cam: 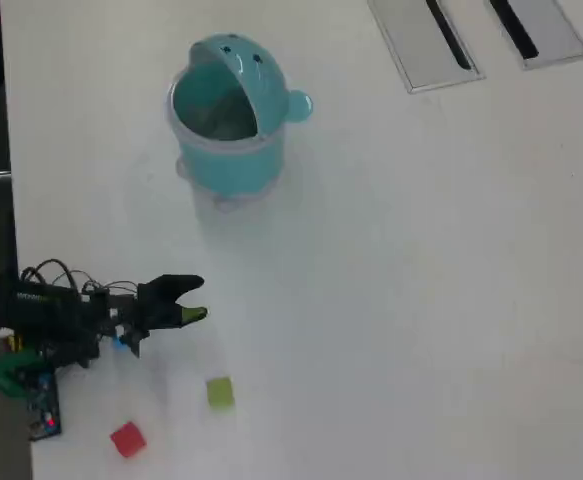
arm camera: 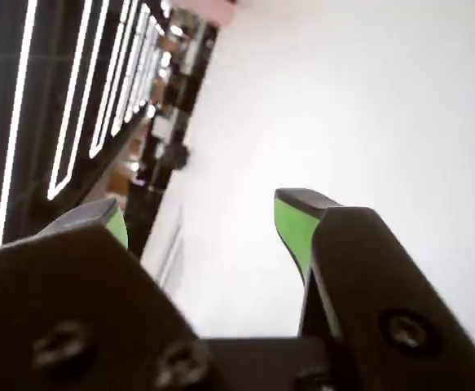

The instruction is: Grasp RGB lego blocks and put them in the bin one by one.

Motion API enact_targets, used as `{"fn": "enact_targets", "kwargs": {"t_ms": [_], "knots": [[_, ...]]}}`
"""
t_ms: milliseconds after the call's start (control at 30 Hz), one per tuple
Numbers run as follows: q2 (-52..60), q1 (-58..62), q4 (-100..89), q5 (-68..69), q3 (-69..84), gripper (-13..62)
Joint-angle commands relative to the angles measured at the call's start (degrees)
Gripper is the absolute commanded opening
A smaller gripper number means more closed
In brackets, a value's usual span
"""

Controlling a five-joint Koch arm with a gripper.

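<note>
The round teal plastic bin (cam: 233,150) looks smooth and faintly glossy, its rim clear. The white table (cam: 421,280) is matt; the black gripper (arm camera: 208,216) has matt plastic jaws with green pads.

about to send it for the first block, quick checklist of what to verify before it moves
1. Gripper open: ok, green-tipped jaws apart with nothing between.
2. Bin open: ok, lid swung back.
3. Yellow-green block free on the table: ok.
4. Red block free: ok, near the table edge.
5. Blue block located: cannot tell, only a bit of blue seen beside the gripper in the overhead view.
6. Gripper above a block: not ok, none in the wrist view.
</note>
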Motion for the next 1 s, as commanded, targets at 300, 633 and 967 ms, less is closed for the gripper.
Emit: {"fn": "enact_targets", "kwargs": {"t_ms": [300,633,967], "knots": [[4.0,9.7,-5.3,-18.8,-12.7,32.9],[4.1,9.1,-19.7,-43.2,-1.9,14.9],[4.1,9.7,-23.4,-50.9,-3.3,35.7]]}}
